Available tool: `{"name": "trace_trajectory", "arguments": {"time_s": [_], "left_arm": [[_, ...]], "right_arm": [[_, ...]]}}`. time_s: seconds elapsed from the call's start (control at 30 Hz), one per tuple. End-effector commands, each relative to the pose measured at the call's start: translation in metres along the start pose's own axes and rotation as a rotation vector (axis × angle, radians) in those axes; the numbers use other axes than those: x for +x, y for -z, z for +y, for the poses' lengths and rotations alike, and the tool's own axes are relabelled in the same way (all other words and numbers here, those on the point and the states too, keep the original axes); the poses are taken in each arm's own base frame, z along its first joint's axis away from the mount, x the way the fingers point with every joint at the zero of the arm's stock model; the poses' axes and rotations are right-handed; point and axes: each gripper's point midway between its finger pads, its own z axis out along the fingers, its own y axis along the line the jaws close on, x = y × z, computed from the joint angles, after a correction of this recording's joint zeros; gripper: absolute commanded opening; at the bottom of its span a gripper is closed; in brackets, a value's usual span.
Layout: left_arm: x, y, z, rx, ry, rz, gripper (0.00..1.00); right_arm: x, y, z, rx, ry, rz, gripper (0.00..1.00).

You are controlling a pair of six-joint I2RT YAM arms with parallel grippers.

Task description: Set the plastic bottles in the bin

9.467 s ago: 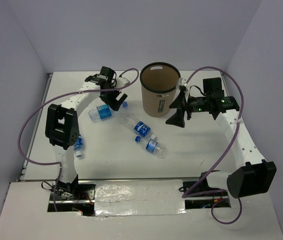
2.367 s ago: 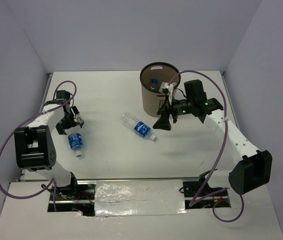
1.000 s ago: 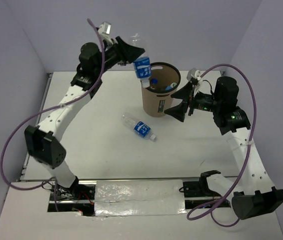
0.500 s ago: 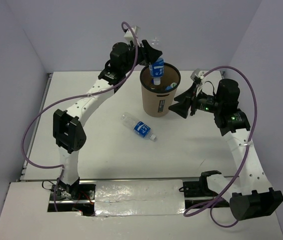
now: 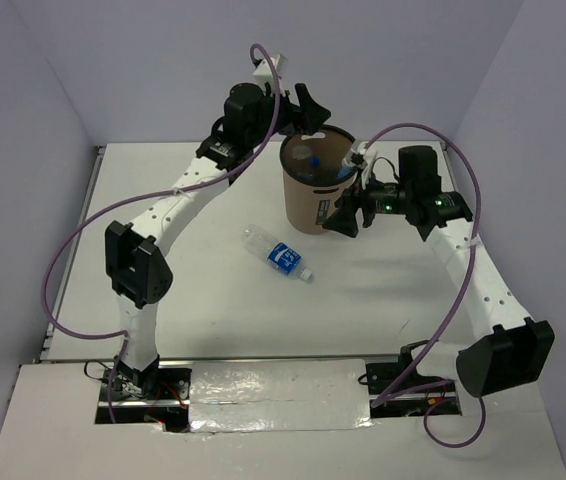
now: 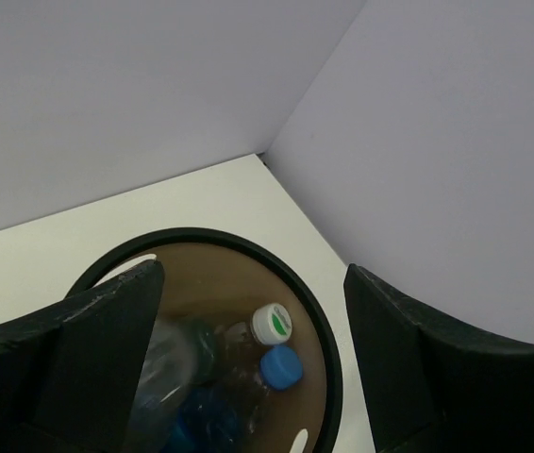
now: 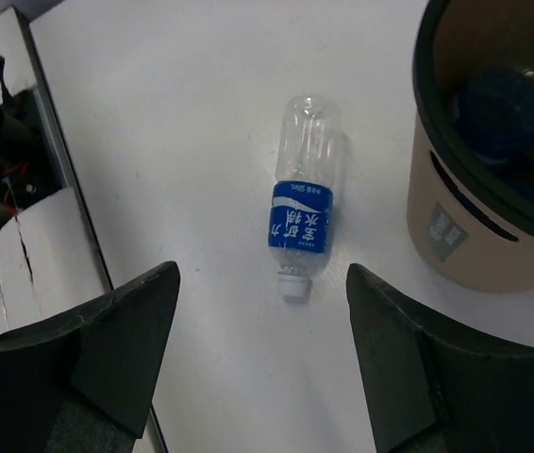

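Evidently the left gripper hung directly over the mouth of the bin so that anything let go there would fall inside. Its jaws stood wide apart with nothing between them. Its wrist camera looked at a slant down past the black rim at bottles piled inside, among them a white cap and a blue cap. How many lay in there could not be counted from these views.

One bottle lay on its side on the desk, close by the bin's near-left side, its blue label up and its cap toward the arm bases. The right gripper hovered just beside the bin's right wall, also spread and empty. Its camera was tilted toward that lying bottle, which probably made it the next target. The task looked nearly done. Because the bottle lay flat and could roll, a grasp across its middle seemed the safest choice.
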Motion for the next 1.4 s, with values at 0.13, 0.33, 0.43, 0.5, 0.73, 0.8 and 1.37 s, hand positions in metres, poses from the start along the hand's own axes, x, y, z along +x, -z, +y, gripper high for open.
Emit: {"name": "trace_trajectory", "arguments": {"time_s": [0.13,0.33,0.43,0.5,0.73,0.8,1.37], "left_arm": [[-0.079,0.059,-0.04,0.015,-0.121,-0.132,0.92],[-0.072,0.16,0.007,-0.241,-0.158,-0.125,0.99],[-0.042,0.221,0.043,-0.373,-0.077,-0.099,0.99],[-0.033,0.262,0.042,-0.387,-0.004,-0.126,0.99],[0.091,0.342,0.088,-0.558,0.215,0.005,0.99],[0.11,0.359,0.09,-0.574,0.275,-0.004,0.99],[0.151,0.398,0.098,-0.643,0.43,-0.042,0.99]], "right_arm": [[-0.012,-0.023,0.038,-0.078,0.192,0.113,0.83],[-0.001,-0.074,0.046,0.001,0.204,0.273,0.87],[0.003,-0.102,0.04,0.075,0.206,0.335,0.93],[0.02,-0.122,0.036,0.093,0.183,0.411,1.0],[0.045,-0.18,0.009,0.172,0.164,0.56,0.99],[0.069,-0.194,0.001,0.175,0.138,0.641,1.0],[0.159,-0.243,-0.017,0.116,0.136,0.813,0.9]]}}
